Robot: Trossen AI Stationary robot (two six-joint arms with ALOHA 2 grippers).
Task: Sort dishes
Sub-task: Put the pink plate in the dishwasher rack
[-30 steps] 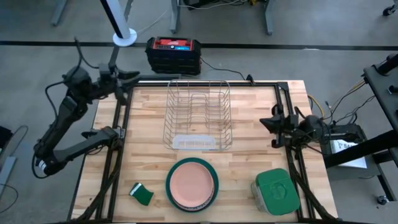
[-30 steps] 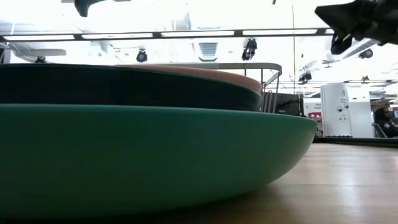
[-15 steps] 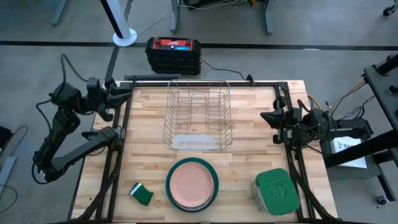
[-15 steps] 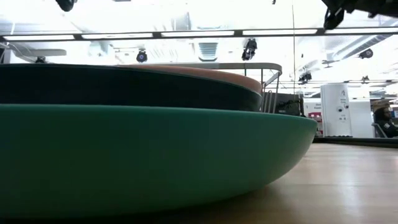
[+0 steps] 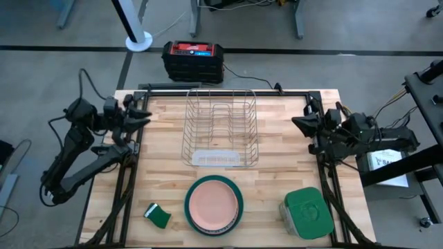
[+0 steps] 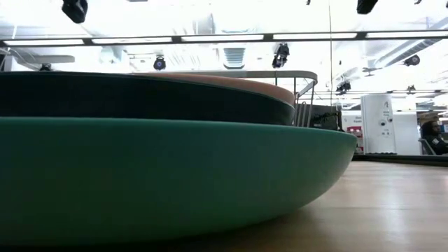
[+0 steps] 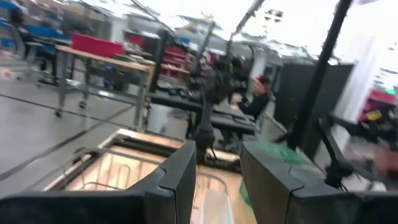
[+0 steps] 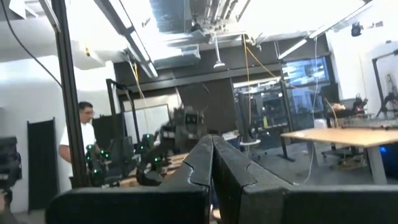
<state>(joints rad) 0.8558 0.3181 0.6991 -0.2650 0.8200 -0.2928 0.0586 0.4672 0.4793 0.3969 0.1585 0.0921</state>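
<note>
Both grippers (image 5: 140, 117) (image 5: 299, 123) shifted; plates (image 5: 214, 205) apparently untouched

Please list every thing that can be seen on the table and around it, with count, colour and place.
plates: one stack, salmon-pink on top, dark teal rim under it, a bright teal-green plate at the bottom in the low view; near middle edge of the table.
dish rack: one, metal wire, empty, centre of the table towards the far edge.
container: one, green lid, near right corner.
sponge: one, green, near edge, left of the plates.
box: one, black and red, on the floor beyond the table.
left gripper: one, dark, by the table's left edge, jaws apart, holding nothing.
right gripper: one, dark, by the right edge, jaws shut, holding nothing.
</note>
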